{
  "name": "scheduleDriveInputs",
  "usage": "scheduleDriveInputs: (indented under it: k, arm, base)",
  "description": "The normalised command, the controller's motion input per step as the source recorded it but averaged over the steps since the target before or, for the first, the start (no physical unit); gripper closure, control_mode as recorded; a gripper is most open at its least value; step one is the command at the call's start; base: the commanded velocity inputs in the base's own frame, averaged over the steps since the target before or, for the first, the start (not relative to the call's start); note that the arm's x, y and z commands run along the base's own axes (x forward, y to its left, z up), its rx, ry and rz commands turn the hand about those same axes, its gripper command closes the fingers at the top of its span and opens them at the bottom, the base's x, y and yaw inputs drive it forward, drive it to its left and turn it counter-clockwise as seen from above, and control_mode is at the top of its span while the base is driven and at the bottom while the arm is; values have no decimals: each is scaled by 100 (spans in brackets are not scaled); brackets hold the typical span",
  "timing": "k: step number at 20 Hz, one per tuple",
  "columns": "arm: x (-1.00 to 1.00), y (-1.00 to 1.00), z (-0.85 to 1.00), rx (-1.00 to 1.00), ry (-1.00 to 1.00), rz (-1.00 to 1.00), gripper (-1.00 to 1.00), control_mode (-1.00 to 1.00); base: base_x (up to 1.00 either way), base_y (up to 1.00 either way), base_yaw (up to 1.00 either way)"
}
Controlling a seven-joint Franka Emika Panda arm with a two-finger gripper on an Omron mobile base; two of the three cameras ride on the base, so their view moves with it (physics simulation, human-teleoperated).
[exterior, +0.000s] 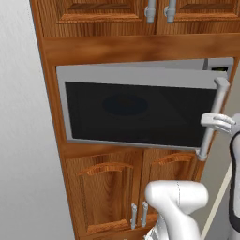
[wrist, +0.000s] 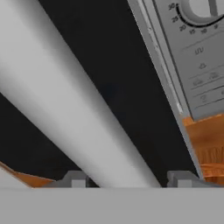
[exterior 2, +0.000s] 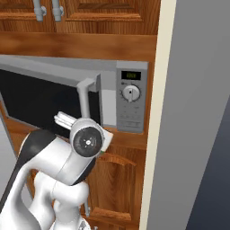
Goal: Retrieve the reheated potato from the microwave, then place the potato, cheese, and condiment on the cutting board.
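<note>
The claw (wrist: pixel 129 179) sat parted astride the microwave (exterior: pixel 136 112) door's handle (wrist: pixel 65 109), fingertips (wrist: pixel 76 179) not pinching it; door ajar.

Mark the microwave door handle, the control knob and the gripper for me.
door handle (exterior: pixel 212 119), left base view, mid bar.
control knob (exterior 2: pixel 130 93), right base view, knob face.
gripper (wrist: pixel 131 177), hand view, midway between fingertips.

Silver-grey microwave (exterior: pixel 140 75) with dark glass door, pale grey handle (exterior: pixel 212 117), reddish-brown wood-grain cabinets (exterior: pixel 108 192).
</note>
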Motion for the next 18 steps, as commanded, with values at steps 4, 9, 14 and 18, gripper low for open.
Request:
scheduleDriveInputs:
  k: [4, 9, 14, 18]
  arm:
    - [-78, 36, 0, 14, 7, 0, 100, -100]
    - [-71, 35, 0, 16, 9, 0, 100, -100]
    - [-59, 33, 0, 18, 4, 0, 100, -100]
    - [-46, 37, -1, 19, 0, 0, 100, -100]
  base:
    - [0, 0, 0]
    - [0, 0, 0]
    - [0, 0, 0]
    - [0, 0, 0]
